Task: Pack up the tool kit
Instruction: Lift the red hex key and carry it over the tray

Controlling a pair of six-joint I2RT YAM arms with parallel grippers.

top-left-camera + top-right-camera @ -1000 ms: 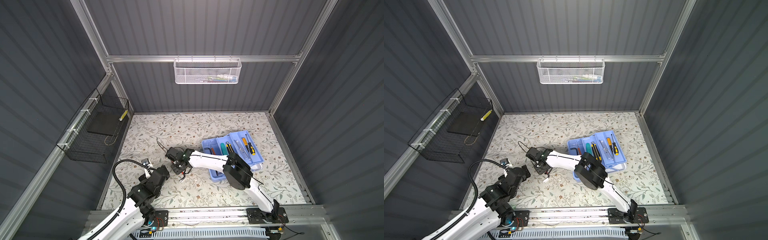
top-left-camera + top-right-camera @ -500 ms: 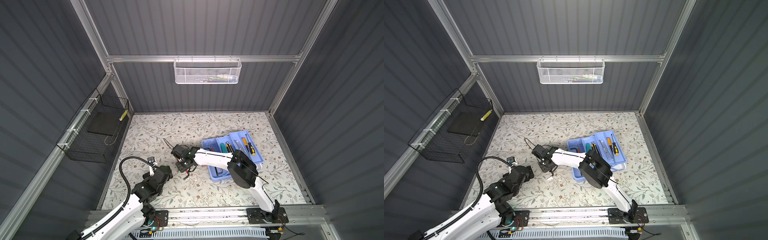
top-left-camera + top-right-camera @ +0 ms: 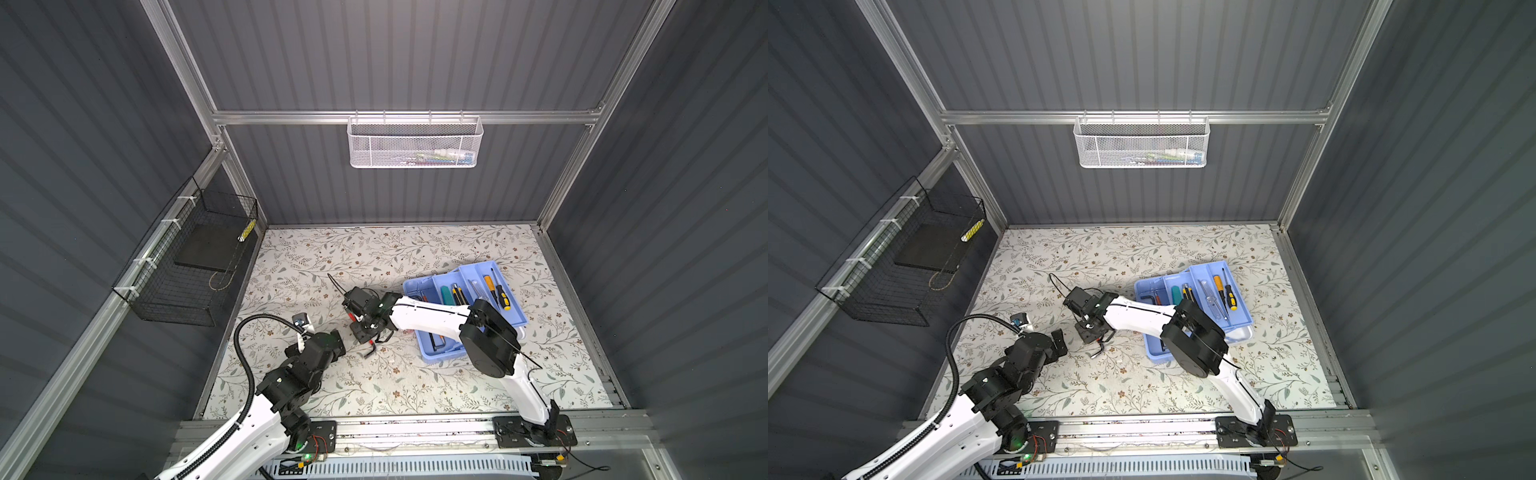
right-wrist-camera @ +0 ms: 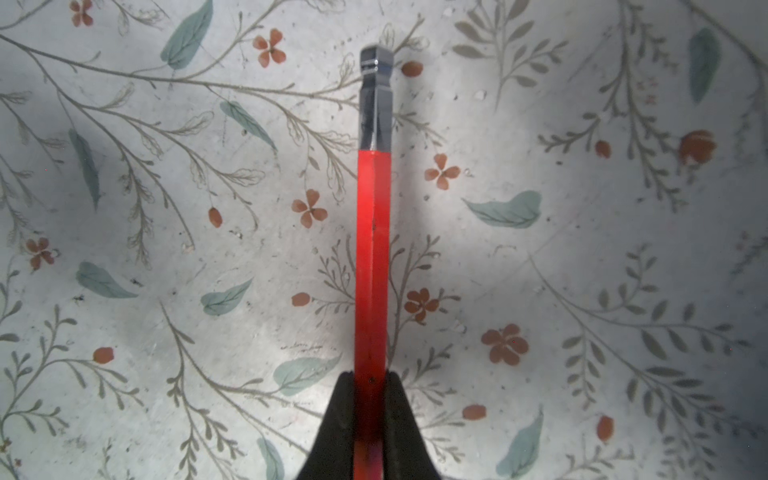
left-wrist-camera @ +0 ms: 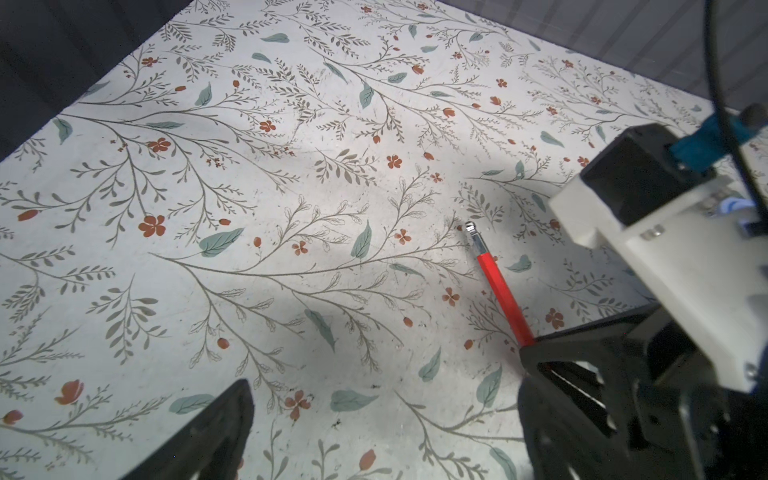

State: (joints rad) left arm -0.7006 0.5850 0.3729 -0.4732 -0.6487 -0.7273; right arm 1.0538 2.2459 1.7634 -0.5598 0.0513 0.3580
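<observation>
While the floral counter (image 3: pixel 374 257) carries the light blue tray (image 3: pixel 442 356) on its right side, screwdrivers (image 3: pixel 502 297) already slotted in, the right pincer (image 4: pixel 371 386) is clamped on a red hex key (image 4: pixel 372 249), left of the tray and apart from it. The left pincer (image 5: pixel 386 374) gapes wide, empty, just beside. Step looks like carrying a loose tool over. Next, probably: swing right, line the key up over a free compartment, let go.
</observation>
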